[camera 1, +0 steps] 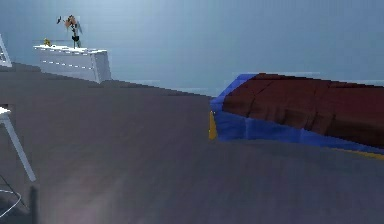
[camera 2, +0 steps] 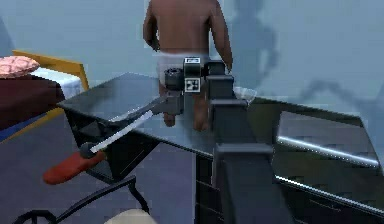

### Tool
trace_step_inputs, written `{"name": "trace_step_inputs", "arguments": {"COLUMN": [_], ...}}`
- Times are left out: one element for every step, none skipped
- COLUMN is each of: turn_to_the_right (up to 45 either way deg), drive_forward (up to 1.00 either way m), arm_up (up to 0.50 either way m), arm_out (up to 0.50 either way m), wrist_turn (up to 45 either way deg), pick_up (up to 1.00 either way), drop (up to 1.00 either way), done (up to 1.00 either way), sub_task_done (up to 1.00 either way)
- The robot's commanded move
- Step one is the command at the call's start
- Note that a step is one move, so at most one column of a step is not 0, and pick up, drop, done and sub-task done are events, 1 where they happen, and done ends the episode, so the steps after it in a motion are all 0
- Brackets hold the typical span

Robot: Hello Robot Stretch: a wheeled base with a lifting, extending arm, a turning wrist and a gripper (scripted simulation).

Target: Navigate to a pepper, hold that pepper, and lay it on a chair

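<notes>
Statue [camera 2: 185, 28] and dark desk [camera 2: 112, 95] behind hand [camera 2: 106, 144]

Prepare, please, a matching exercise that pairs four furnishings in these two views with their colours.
Things:
1. dresser against the far wall in the forward view
2. blanket
3. pillow at the arm side view's left edge
4. desk in the arm side view

Colours:
A. pink
B. dark grey
C. white
D. dark red

Pairs: 1-C, 2-D, 3-A, 4-B
</notes>
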Motion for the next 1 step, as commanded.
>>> {"name": "trace_step_inputs", "arguments": {"turn_to_the_right": [0.0], "drive_forward": [0.00], "arm_up": [-0.44], "arm_out": [0.00], "wrist_turn": [0.0], "pick_up": [0.00], "drop": [0.00], "done": [0.00], "sub_task_done": [0.00]}}
